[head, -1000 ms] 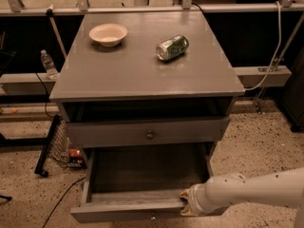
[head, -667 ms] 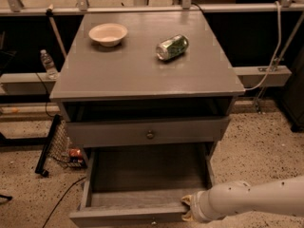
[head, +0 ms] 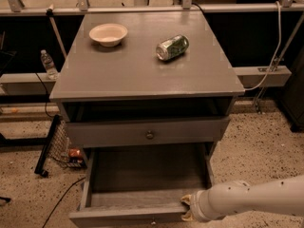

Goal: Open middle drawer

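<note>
The middle drawer (head: pixel 142 177) is a grey wooden drawer, pulled well out of the grey cabinet. Its deep box shows empty from above. Its front edge (head: pixel 128 216) runs along the bottom of the view, and a small knob (head: pixel 153 221) just shows. My gripper (head: pixel 186 208), on the end of a white arm (head: pixel 251 198) coming in from the right, sits at the right end of that front edge, touching it. Above is a narrower grey drawer front (head: pixel 147 133) with a round metal knob (head: pixel 149 134).
On the cabinet top (head: pixel 142 70) stand a cream bowl (head: pixel 108 34) and a green can (head: pixel 172 47) lying on its side. A water bottle (head: pixel 47 63) and a black stand (head: pixel 47 146) are at the left. Speckled floor lies on the right.
The middle drawer has slid a little further out toward the camera. My gripper and arm have moved back with its front edge.
</note>
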